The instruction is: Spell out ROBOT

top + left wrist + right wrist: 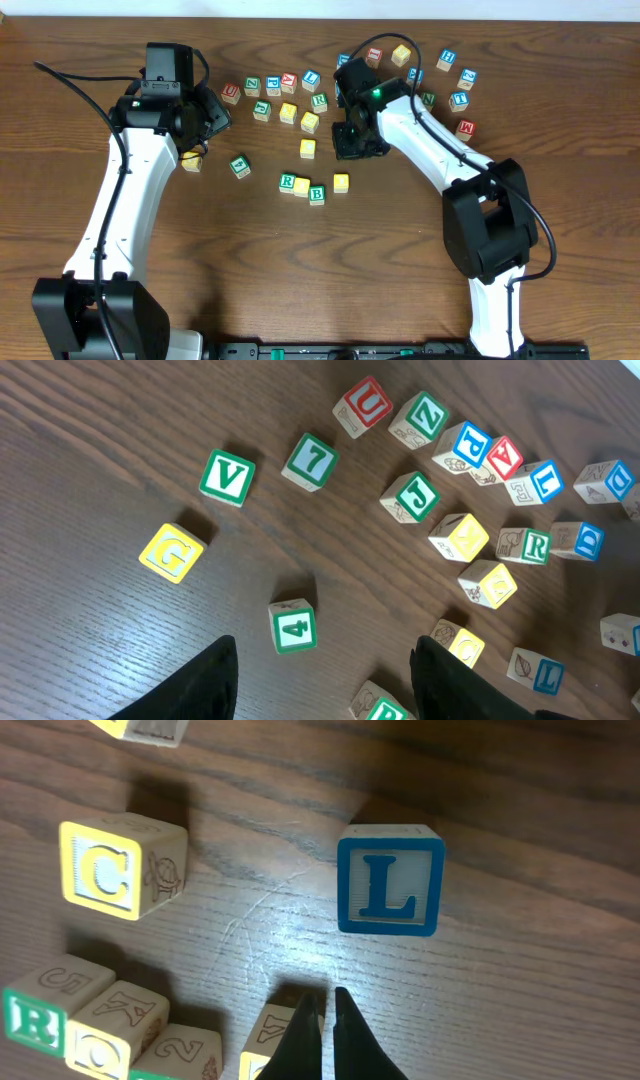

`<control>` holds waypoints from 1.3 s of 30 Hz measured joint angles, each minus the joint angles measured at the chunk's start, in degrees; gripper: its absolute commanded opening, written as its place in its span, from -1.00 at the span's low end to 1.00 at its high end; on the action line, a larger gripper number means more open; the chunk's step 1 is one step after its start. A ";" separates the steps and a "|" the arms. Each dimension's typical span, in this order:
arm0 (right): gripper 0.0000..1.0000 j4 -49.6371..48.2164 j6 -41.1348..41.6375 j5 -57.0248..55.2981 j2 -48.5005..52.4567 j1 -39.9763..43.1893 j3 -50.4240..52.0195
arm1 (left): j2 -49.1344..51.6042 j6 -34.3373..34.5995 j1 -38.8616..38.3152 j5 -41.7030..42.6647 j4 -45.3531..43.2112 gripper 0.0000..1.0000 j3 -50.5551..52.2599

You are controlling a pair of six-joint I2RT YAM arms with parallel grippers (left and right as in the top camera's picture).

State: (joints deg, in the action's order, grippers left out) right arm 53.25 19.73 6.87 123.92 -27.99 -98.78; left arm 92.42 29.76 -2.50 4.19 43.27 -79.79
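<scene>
The right pincer (325, 1005) is squeezed tight shut and has nothing in it. Its tips point down at the table (400, 260), up and to the right of the green R cube (288, 181). Right next to the green R cube, on its right, is a yellow cube (302, 186). Next to that is the green B cube (317, 193), so the three make a short slanted row. The second yellow cube (341, 182) sits farther right of the green R cube, apart from the row and close to the pincer tips. A yellow C cube (97, 870) lies up and to the right of the green R cube, and a blue L cube (390, 880) lies up and to its right.

The left pincer (322, 660) is partly open and holds nothing. It is well off to the left of the green R cube and higher up, with a green 4 cube (293, 628) near its fingers.

The blue cubes (458, 99) far to the right of the green R cube are too small to read, so I cannot tell which one is the T.
</scene>
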 measured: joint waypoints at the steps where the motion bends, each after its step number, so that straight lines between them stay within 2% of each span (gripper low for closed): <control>1: -0.93 -0.11 0.13 0.00 0.02 0.00 0.31 | 0.00 0.00 0.00 0.00 0.00 0.10 0.00; 6: -0.83 -0.72 0.61 -0.39 0.33 0.00 0.83 | 0.07 0.00 0.00 0.00 0.00 0.10 0.00; 21: -0.92 -4.59 0.66 -2.64 4.98 0.00 0.98 | 0.17 0.00 0.00 0.00 0.02 0.10 0.00; 39: -0.91 -21.03 0.33 -5.49 5.09 5.33 1.03 | 0.22 0.00 0.00 0.00 0.24 0.10 0.02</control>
State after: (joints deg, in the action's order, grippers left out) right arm 32.23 20.05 1.39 129.01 -22.65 -97.76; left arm 92.64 29.76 -2.50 4.19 43.51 -79.77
